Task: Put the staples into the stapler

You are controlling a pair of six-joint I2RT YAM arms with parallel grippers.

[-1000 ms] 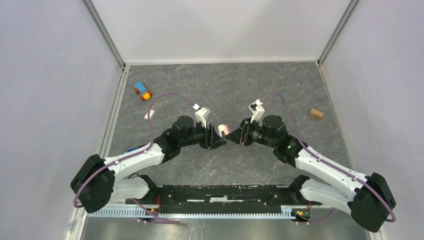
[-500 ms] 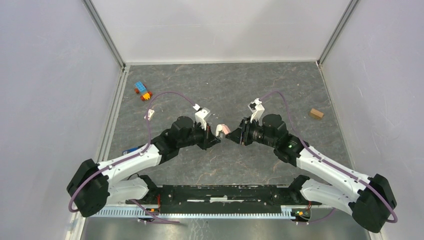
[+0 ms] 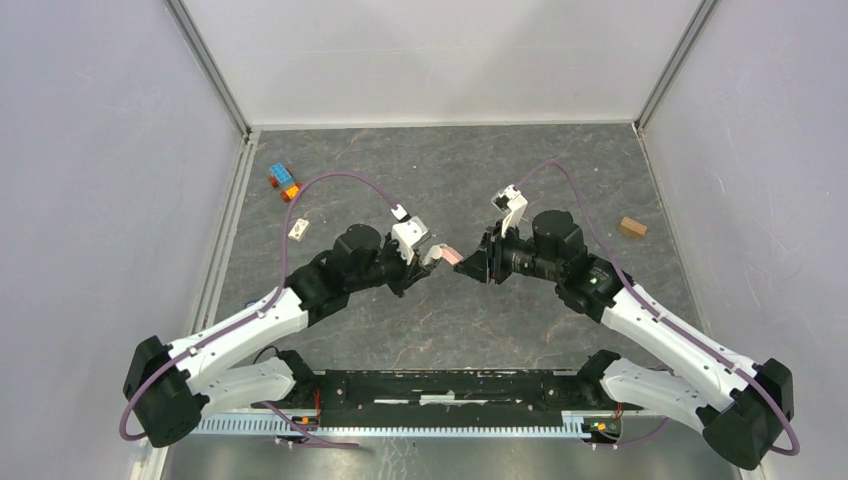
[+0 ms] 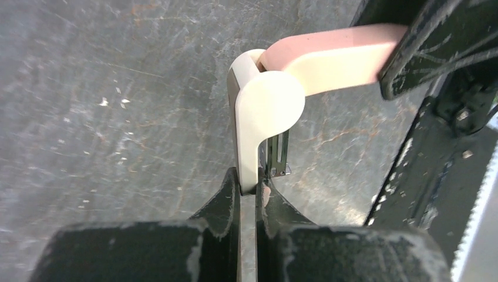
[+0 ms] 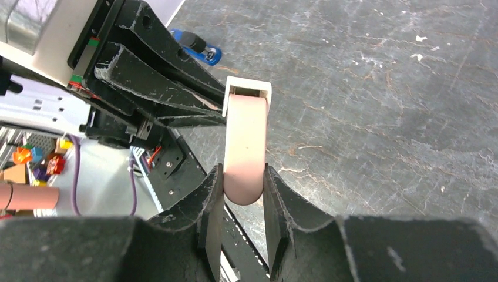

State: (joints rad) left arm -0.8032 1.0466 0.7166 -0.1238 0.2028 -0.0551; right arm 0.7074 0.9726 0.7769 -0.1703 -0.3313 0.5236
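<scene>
Above the middle of the counter (image 3: 560, 170), the left pincer (image 4: 248, 179) is clamped on the white half of a hinged-open pink-and-white stapler (image 4: 270, 100). The right pincer (image 5: 242, 176) is clamped on its pink half. The staples (image 3: 298, 228) lie near the counter's left edge, well apart from the stapler.
</scene>
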